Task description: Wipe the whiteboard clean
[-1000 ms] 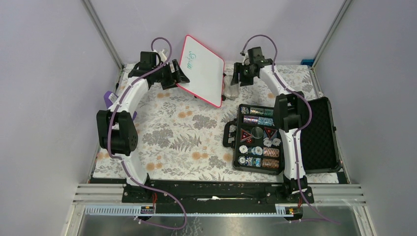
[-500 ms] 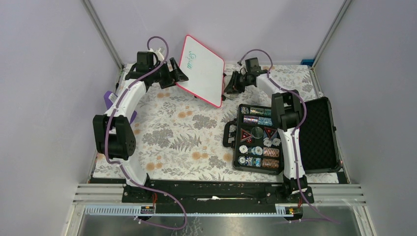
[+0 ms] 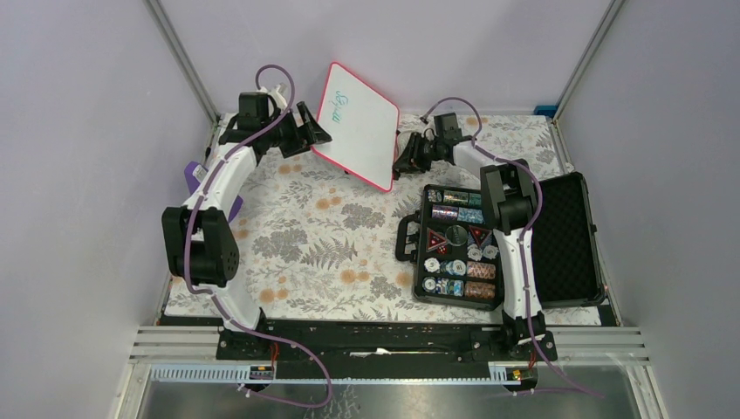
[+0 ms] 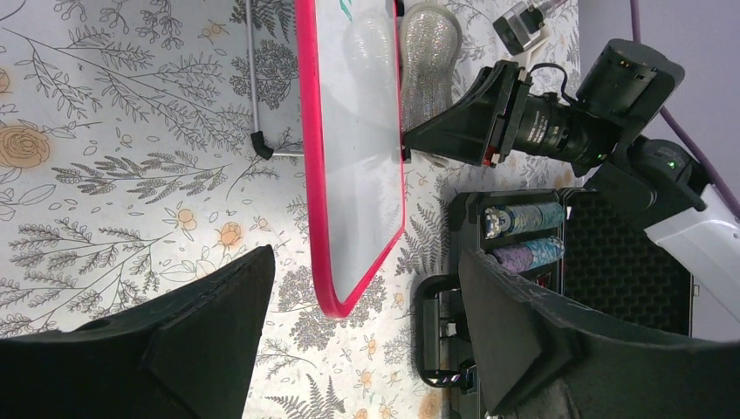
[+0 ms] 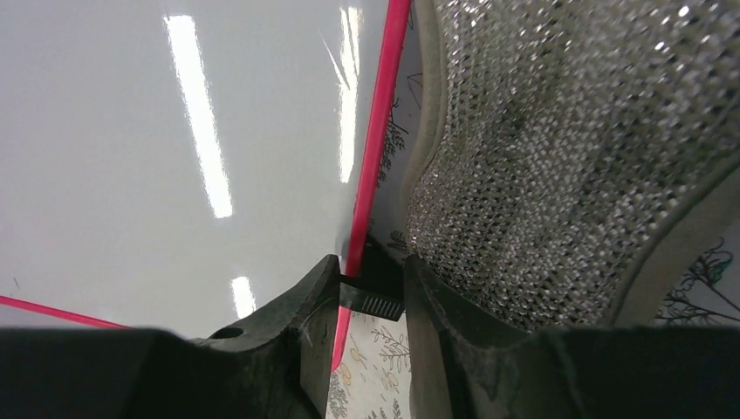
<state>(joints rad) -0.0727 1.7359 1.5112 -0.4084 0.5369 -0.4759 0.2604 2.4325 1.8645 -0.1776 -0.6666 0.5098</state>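
The whiteboard (image 3: 358,122) stands tilted at the back centre. It has a red rim and green handwriting (image 3: 342,103) near its top. My left gripper (image 3: 316,135) is open just left of the board. In the left wrist view the board (image 4: 358,157) shows at a steep angle between the wide-apart fingers (image 4: 218,332). My right gripper (image 3: 400,164) is at the board's right edge. In the right wrist view its gripper (image 5: 371,279) has narrow jaws partly open around a small black ridged foot at the red rim (image 5: 377,131). The right gripper also shows in the left wrist view (image 4: 410,144).
A silvery glittery object (image 5: 558,157) stands right beside the board's right edge, touching my right fingers; it also shows in the left wrist view (image 4: 428,44). The open black case of poker chips (image 3: 458,244) lies at the right with its lid (image 3: 567,236) flat. Walls close off the back.
My right gripper has moved left and down from near the glittery object onto the board's right edge. My left arm has shifted slightly left; the board has not moved.
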